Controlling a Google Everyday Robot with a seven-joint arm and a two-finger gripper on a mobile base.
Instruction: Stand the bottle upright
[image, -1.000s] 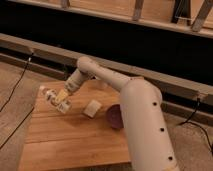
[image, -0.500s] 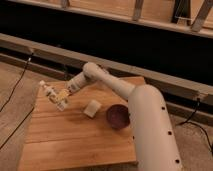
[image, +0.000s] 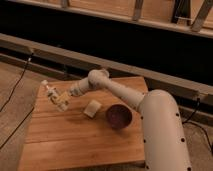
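The pincer (image: 60, 100) sat over the left part of the wooden table (image: 75, 145), near its back left corner, at the end of a white arm (image: 117, 90) that reached leftward and down from the robot's bulky white body (image: 162, 135) at the right. Its fingers were closed tight around the lower part of the bottle (image: 51, 91), which stuck out of the grip up and to the left, tilted rather than upright, with its white cap (image: 44, 83) at the high end and the pale label just below it. The bottle's base was clear of the table.

Just to the right of the pincer, apart from it, a flat beige block (image: 92, 108) lay on the table. Further right again, near the robot's body, stood a dark reddish-purple bowl (image: 119, 116), close beside the block but not touching it.

The table rested on a grey floor (image: 15, 80), where a black cable (image: 17, 82) ran along the left side. Behind the table ran a long pale horizontal beam (image: 60, 52) against a dark background.
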